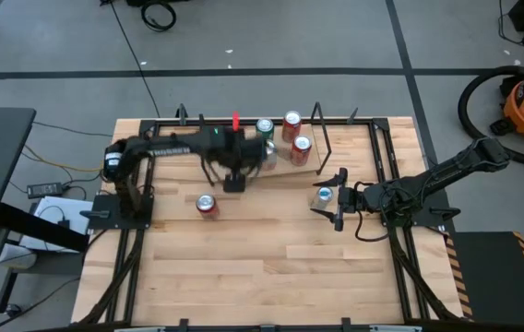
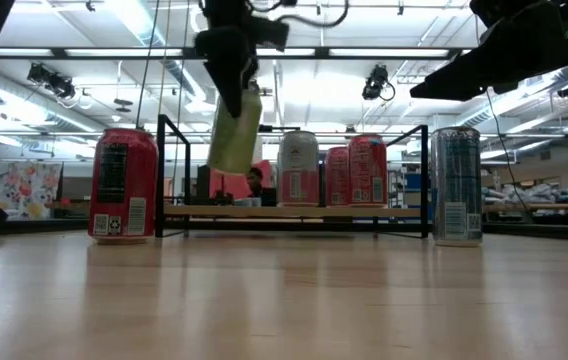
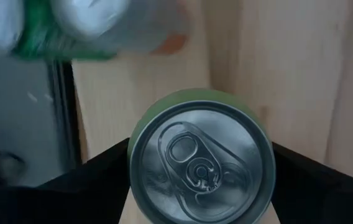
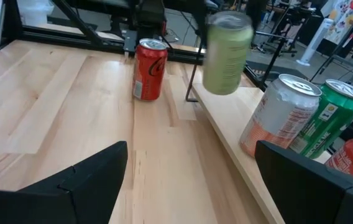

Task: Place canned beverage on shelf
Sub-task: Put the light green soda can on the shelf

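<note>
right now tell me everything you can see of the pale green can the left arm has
The pale green can is a slim aluminium can with a silver top and unopened pull tab. It hangs tilted in the air, clamped between the left gripper fingers, above the shelf near its end, touching nothing else.

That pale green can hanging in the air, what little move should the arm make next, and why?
Probably carry it further back over the shelf, then lower it. The left gripper holds the pale green can tilted and clear of the plank, beside the pink can already standing there, so it likely needs righting and setting down before release.
</note>
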Robot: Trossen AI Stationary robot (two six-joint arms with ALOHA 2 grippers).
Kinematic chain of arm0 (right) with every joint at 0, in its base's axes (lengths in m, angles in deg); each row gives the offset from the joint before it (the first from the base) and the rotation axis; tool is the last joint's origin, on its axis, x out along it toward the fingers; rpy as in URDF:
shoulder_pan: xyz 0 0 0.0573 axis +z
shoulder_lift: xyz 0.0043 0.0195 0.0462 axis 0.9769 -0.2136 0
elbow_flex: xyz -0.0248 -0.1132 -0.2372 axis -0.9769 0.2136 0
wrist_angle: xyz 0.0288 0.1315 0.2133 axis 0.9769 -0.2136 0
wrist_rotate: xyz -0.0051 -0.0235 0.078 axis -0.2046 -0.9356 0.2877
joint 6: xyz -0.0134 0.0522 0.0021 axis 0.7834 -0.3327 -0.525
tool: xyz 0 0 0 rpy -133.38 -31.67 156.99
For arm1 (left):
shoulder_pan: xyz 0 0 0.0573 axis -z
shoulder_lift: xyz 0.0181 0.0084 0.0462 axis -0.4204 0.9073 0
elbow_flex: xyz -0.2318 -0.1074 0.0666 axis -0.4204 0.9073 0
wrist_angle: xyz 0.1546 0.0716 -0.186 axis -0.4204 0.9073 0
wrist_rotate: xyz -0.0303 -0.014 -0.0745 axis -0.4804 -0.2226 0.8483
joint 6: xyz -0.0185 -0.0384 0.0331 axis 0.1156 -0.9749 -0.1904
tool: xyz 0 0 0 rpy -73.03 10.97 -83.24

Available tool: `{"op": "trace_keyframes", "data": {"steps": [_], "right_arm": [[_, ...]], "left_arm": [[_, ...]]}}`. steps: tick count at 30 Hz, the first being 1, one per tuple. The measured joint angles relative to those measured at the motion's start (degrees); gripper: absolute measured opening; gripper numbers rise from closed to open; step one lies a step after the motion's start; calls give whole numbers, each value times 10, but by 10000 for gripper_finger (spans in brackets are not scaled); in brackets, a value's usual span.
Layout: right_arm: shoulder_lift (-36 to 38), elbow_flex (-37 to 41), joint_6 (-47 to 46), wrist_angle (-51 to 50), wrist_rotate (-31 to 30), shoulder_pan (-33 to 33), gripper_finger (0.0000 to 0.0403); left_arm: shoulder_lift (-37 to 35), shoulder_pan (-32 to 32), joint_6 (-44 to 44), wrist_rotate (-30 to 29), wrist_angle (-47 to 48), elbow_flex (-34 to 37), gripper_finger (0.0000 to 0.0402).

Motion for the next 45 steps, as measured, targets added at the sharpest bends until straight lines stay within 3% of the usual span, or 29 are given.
{"op": "trace_keyframes", "data": {"steps": [9,15,18,27,30,36,40,45], "right_arm": [[0,0,0,0,0,0,364],[0,0,2,0,4,0,364],[0,0,3,0,4,0,364],[0,0,4,1,4,0,364],[0,0,1,1,4,0,364],[0,0,1,0,5,0,364],[0,0,0,0,5,0,364],[0,0,0,0,8,0,364]], "left_arm": [[-5,-161,-60,60,-75,0,314],[1,-255,-111,162,-107,1,314],[3,-279,-125,182,-121,1,314],[20,-284,-221,168,-140,1,314],[22,-278,-182,162,-143,1,314],[22,-257,7,167,-142,0,314],[22,-256,122,227,-139,0,314],[22,-260,163,238,-155,0,314]]}}
